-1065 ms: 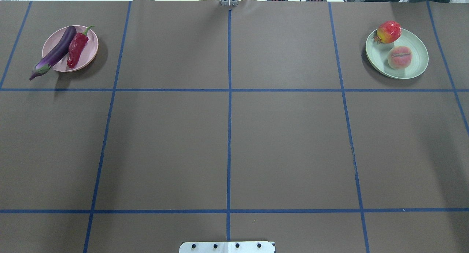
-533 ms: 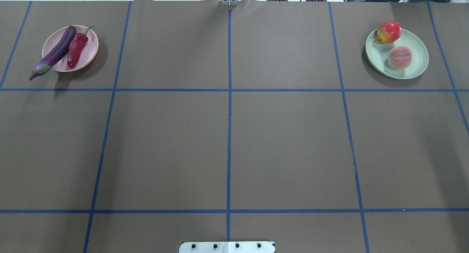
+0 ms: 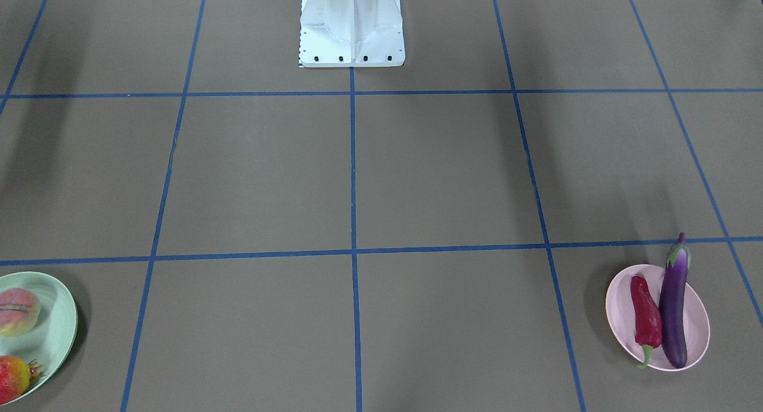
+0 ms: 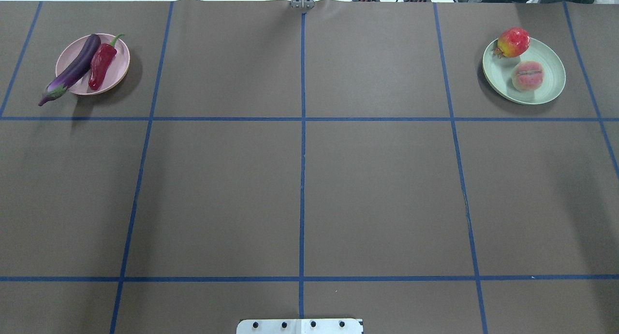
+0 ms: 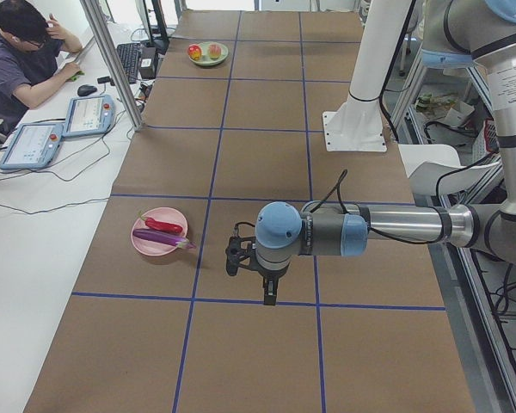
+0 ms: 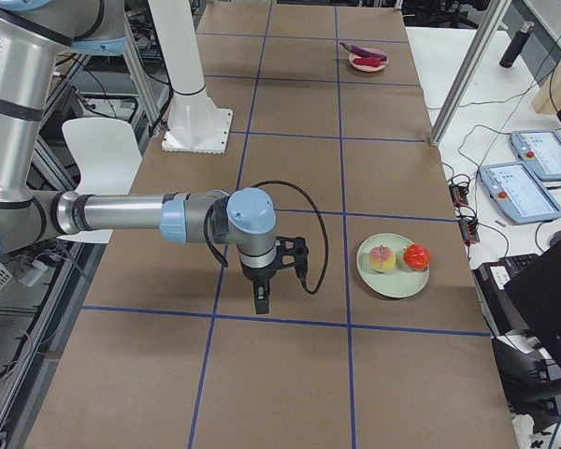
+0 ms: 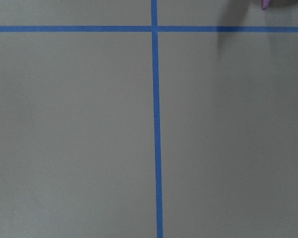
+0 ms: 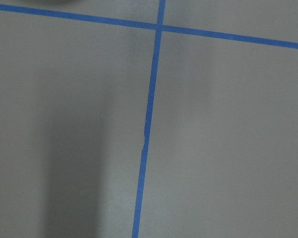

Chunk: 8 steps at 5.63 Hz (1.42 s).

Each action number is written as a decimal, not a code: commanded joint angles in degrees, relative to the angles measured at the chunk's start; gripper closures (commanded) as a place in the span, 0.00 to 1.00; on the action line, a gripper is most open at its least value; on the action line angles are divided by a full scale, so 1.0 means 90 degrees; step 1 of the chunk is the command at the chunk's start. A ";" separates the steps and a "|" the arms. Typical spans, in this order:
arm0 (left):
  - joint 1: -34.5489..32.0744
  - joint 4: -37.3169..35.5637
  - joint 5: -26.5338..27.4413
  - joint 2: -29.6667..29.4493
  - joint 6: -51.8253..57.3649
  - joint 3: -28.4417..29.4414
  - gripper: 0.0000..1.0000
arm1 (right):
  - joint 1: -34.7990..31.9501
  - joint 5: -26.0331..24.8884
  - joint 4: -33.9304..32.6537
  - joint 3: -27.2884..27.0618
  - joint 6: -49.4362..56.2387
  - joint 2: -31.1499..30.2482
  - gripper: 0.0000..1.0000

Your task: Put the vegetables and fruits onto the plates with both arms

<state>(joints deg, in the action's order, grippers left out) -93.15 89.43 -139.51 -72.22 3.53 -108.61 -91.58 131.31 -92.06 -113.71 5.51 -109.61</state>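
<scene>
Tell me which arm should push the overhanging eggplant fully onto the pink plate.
Left, probably: the left hand hangs near the pink plate holding the eggplant; the right hand is by the green plate, far off.

My left tool (image 5: 267, 291) and right tool (image 6: 260, 299) hung over the left and right ends of the table (image 4: 217, 194), with only brown paper and blue tape beneath. The obstacles sat at the edges. Far left was the pink plate (image 4: 121, 63), its eggplant (image 4: 72, 72) overhanging the rim toward me beside the chili pepper (image 4: 101, 64). Far right was the green plate (image 4: 551, 63) with pomegranate (image 4: 513, 41) and peach (image 4: 528, 76). My white pedestal (image 3: 351, 24) stood behind.
</scene>
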 commanded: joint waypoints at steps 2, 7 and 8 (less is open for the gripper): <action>-0.0001 -0.0005 0.0013 0.0017 0.0028 0.0026 0.00 | 0.0010 0.0000 0.0004 0.0008 -0.0026 -0.0008 0.00; -0.0001 0.0005 -0.0016 0.0231 0.0028 -0.0052 0.00 | 0.0010 0.0000 0.0004 -0.0012 -0.0084 0.0011 0.00; -0.0001 0.0005 -0.0007 0.0231 0.0028 -0.0052 0.00 | 0.0010 0.0000 -0.0005 -0.0012 -0.0104 0.0011 0.00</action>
<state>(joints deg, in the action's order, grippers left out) -93.16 89.47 -139.62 -70.22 3.78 -109.03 -91.52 131.31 -92.04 -113.81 4.74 -109.51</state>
